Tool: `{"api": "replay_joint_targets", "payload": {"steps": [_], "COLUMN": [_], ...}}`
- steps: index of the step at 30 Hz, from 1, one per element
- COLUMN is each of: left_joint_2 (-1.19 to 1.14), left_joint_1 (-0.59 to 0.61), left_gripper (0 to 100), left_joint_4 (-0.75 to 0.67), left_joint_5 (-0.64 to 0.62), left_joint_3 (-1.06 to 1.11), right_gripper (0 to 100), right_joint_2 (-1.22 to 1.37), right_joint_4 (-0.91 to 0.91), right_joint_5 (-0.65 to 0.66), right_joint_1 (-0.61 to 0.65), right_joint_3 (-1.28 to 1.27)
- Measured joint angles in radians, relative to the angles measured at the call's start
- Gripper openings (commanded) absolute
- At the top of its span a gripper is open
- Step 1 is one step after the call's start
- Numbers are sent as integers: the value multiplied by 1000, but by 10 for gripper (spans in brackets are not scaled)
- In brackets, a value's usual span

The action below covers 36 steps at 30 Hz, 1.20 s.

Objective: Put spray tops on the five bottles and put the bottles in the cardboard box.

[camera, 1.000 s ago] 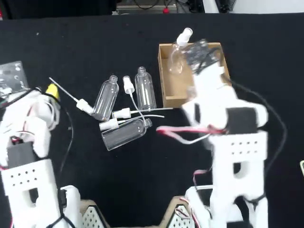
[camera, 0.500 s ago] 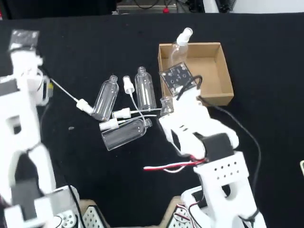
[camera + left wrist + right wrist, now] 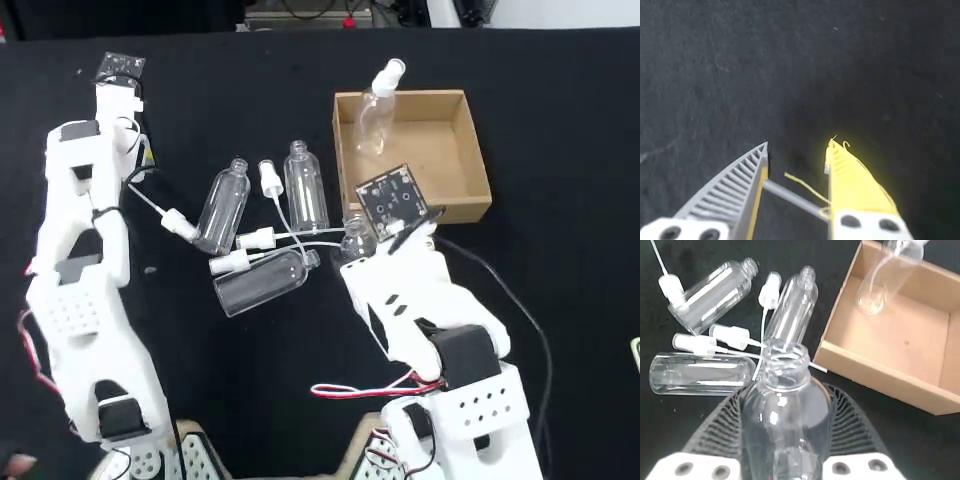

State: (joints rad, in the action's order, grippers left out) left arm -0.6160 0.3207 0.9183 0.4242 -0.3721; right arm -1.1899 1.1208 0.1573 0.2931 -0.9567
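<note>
1. The right gripper [image 3: 785, 390] is clamped around a clear, round plastic bottle [image 3: 782, 415] with no top. The bottle's long axis runs along the fingers, and its open neck points away from the wrist.
2. In the high view, this held bottle [image 3: 355, 238] sits just off a corner of the brown cardboard box [image 3: 345, 170], between the box and the loose bottles [image 3: 306, 187].
3. Those three uncapped bottles lie on their sides on the black table [image 3: 560, 120]. Two have necks pointing away from the arms, and one lies crosswise. White spray tops [image 3: 255, 238] with thin tubes lie among them.
4. A capped bottle [image 3: 375, 110] leans in the box's far corner, sprayer above the rim.
5. The left gripper [image 3: 797, 150] is spread apart and empty above the table.
</note>
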Motion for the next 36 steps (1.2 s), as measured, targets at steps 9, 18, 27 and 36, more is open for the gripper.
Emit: {"api": "replay_joint_targets", "payload": {"steps": [9,18,27,36], "left_joint_2": [-137,-137,-137,-61], "left_joint_1": [97,193,267,402], "left_gripper": [181,181,181,181], "left_joint_4": [201,509,790,824], "left_joint_5": [144,404,491,491], "left_joint_3": [-218,-238,-238,-230], "right_gripper": [28,28,28,28], "right_joint_2": [0,0,0,0], "right_joint_4": [0,0,0,0], "right_joint_5": [0,0,0,0], "right_joint_1": [0,0,0,0], "right_joint_3": [0,0,0,0]}}
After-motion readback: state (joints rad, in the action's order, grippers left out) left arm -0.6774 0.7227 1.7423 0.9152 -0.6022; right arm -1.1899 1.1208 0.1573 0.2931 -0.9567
